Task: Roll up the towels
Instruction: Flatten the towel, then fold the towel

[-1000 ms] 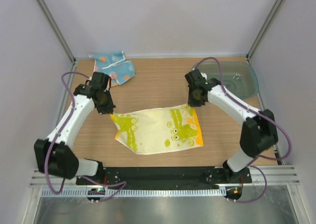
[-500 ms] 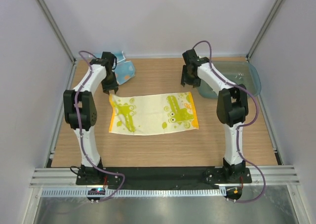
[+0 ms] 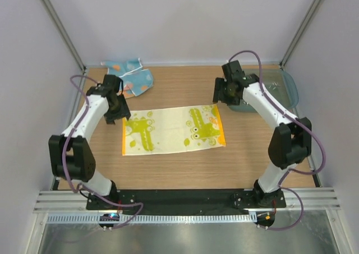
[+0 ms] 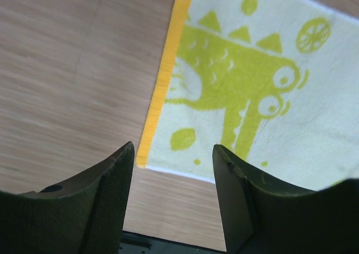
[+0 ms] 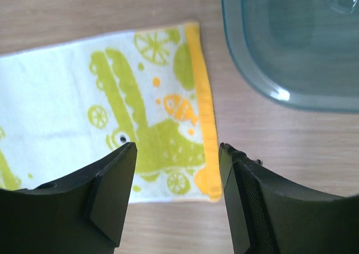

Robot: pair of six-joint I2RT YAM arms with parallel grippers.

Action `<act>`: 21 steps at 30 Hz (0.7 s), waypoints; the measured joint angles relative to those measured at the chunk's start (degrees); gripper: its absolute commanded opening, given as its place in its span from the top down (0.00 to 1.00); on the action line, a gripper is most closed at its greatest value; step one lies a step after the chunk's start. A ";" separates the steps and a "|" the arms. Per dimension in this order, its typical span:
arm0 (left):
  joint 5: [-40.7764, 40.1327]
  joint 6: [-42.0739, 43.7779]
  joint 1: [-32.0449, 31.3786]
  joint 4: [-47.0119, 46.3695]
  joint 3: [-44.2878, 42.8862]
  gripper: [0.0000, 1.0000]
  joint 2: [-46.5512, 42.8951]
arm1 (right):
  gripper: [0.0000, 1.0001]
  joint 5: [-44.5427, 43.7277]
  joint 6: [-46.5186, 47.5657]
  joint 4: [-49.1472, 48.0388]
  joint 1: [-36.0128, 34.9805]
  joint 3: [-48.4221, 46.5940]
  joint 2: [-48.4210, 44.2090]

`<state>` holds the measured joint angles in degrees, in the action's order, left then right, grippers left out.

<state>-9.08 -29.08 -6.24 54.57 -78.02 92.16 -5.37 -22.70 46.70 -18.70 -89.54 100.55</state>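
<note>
A yellow towel [image 3: 173, 130] with green crocodile print and orange side bands lies spread flat in the middle of the table. The light blue towel [image 3: 130, 75] sits crumpled at the back left. My left gripper [image 3: 122, 117] hangs open just above the yellow towel's [image 4: 269, 97] far left corner, holding nothing. My right gripper [image 3: 220, 97] is open above the far right corner, its jaws wide over the orange band of the towel [image 5: 112, 108], nothing between them.
A translucent teal tray [image 3: 275, 88] stands at the back right, close beside my right gripper; its rim [image 5: 263, 86] shows in the right wrist view. White walls and metal posts close in the table on three sides.
Both grippers went from shut on the towel's far corners to open. The towel was pulled back and laid out flat; both grippers have since let go and still hover above its far corners.
</note>
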 measured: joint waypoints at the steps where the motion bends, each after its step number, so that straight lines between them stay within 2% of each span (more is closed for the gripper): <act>1: 0.74 -1.16 0.02 -0.63 3.52 0.41 -2.32 | 0.34 0.90 -0.04 -1.16 0.00 2.89 -1.95; 5: 4.13 -5.53 0.02 -2.58 16.15 0.42 -8.17 | 0.34 4.31 -0.22 -3.52 0.00 15.72 -8.98; 10: 6.82 -10.25 0.02 -5.79 25.75 0.44 -11.23 | 0.34 4.44 -1.11 -3.89 0.00 26.27 -12.33; 15: 7.72 -14.45 0.02 -10.12 32.63 0.44 -12.90 | 0.37 4.48 -1.70 -4.76 0.15 30.77 -12.33; 21: 7.21 -16.92 0.02 -12.33 34.71 0.45 -12.90 | 0.37 4.50 -1.84 -6.60 0.72 31.58 -12.07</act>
<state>-1.87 -46.00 -6.22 42.24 -43.31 79.26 -0.86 -24.53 40.10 -17.98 -57.95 88.49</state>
